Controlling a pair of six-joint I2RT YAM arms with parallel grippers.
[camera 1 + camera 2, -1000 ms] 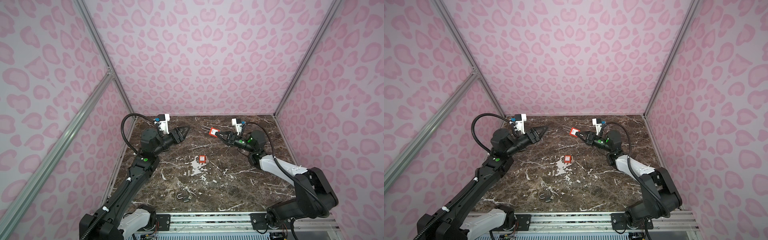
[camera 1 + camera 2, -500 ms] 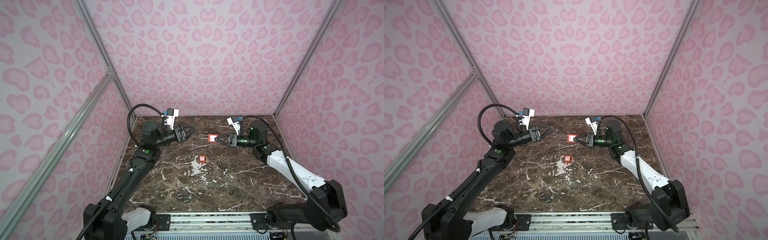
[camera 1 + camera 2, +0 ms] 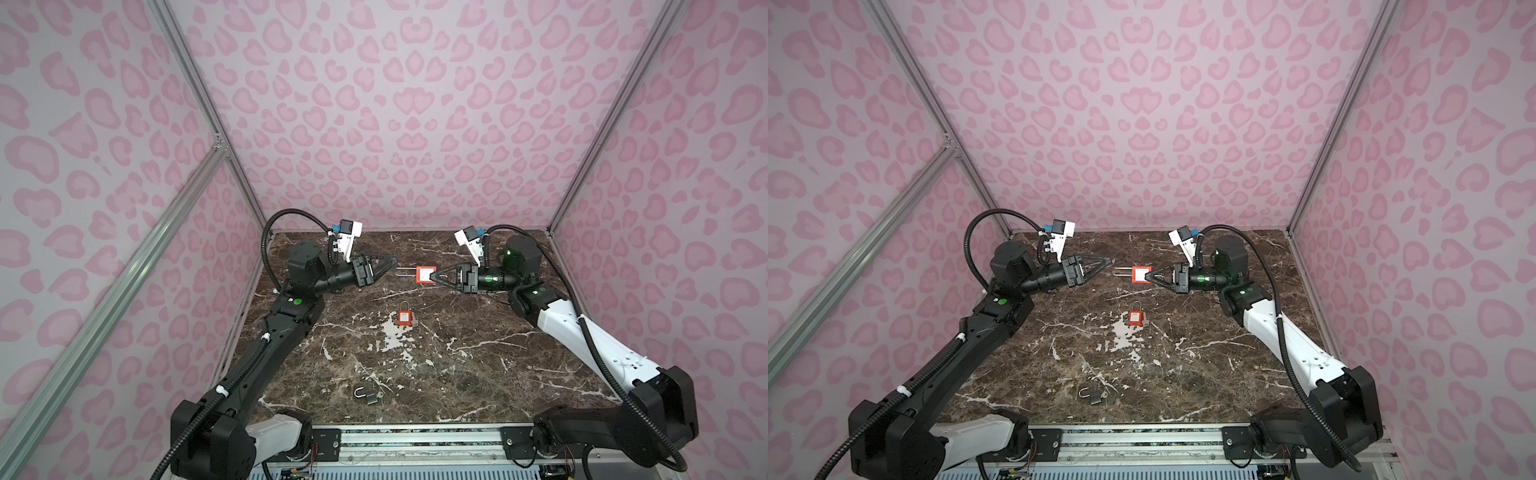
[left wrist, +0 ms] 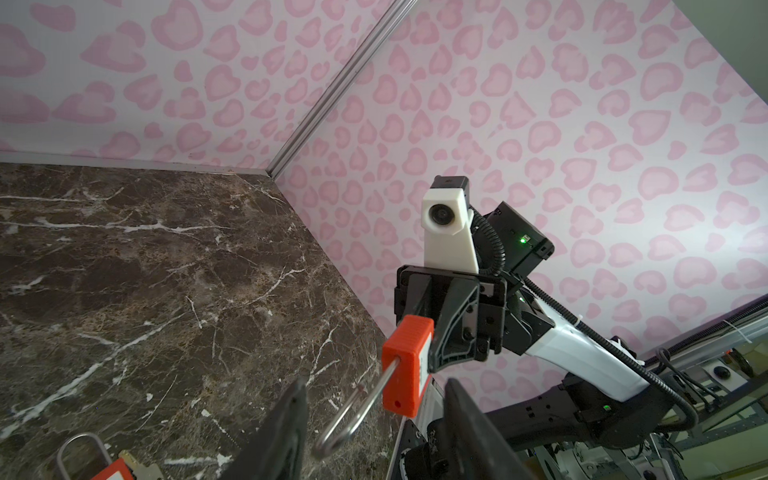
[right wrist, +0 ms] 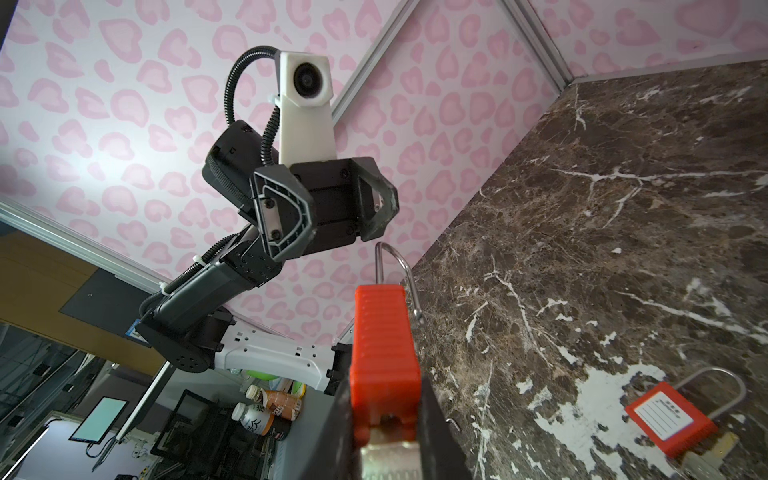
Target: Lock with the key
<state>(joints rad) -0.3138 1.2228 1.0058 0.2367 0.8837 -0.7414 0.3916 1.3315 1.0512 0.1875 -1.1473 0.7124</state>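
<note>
My right gripper (image 3: 434,275) (image 5: 384,386) is shut on the body of a red padlock (image 3: 424,274) (image 5: 382,332) and holds it level above the marble table. A silver key (image 5: 386,457) shows at the lock's base between the jaws. The steel shackle (image 3: 402,272) (image 4: 357,411) stands open, one leg free, and points at my left gripper (image 3: 392,262) (image 4: 374,399). In the left wrist view that gripper is open, and the shackle's loop hangs between its fingers (image 4: 291,415) without touching them.
A second red padlock (image 3: 404,318) (image 5: 665,419) with a key in it lies flat mid-table. A small grey padlock (image 3: 369,396) with its shackle open lies near the front edge. Pink patterned walls enclose the table (image 3: 478,353) on three sides.
The right arm has lifted and levelled the red padlock, turning its shackle leftward. The left gripper has swung in to meet the shackle, its jaws narrowing a little.
</note>
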